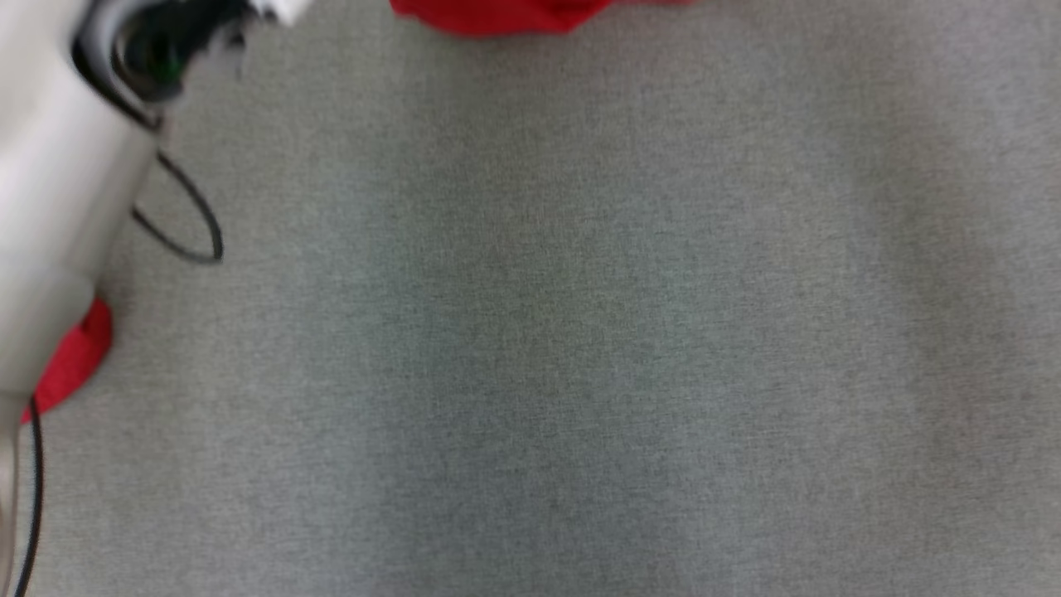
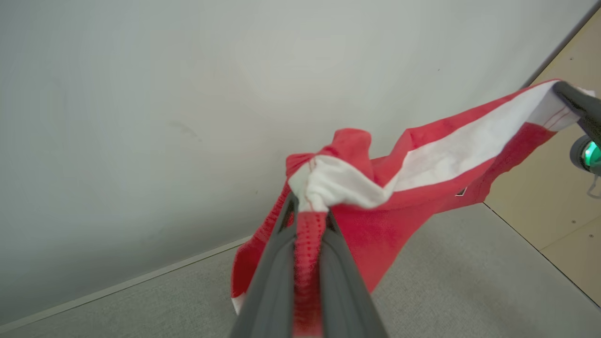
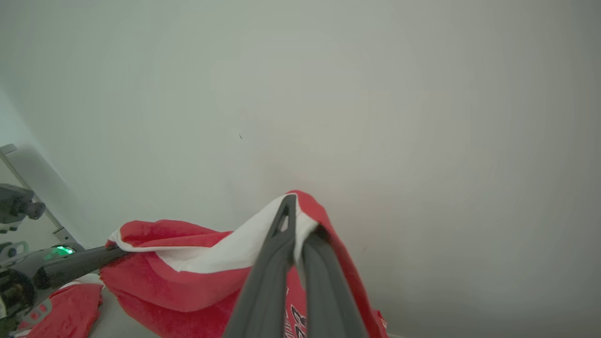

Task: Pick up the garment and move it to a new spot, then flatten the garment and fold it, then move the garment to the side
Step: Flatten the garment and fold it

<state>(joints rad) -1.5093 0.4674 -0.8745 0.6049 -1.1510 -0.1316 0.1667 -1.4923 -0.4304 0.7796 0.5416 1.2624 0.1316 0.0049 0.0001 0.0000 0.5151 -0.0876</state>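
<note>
The garment (image 2: 422, 206) is red with a broad white band, and it hangs stretched in the air between my two grippers. In the left wrist view my left gripper (image 2: 307, 211) is shut on one bunched end, while my right gripper (image 2: 575, 101) holds the far end at the upper right. In the right wrist view my right gripper (image 3: 298, 225) is shut on the white-edged hem of the garment (image 3: 188, 281), and the left gripper (image 3: 80, 263) grips its other end. The head view catches the garment (image 1: 497, 15) at the top edge and another red cloth beside my pale left forearm (image 1: 58, 191).
A grey fabric-covered table (image 1: 580, 332) spreads below the arms. A pale wall (image 2: 188, 94) stands behind it. A tan upright panel stands past the table's edge. A black cable loop (image 1: 191, 224) hangs from the left forearm.
</note>
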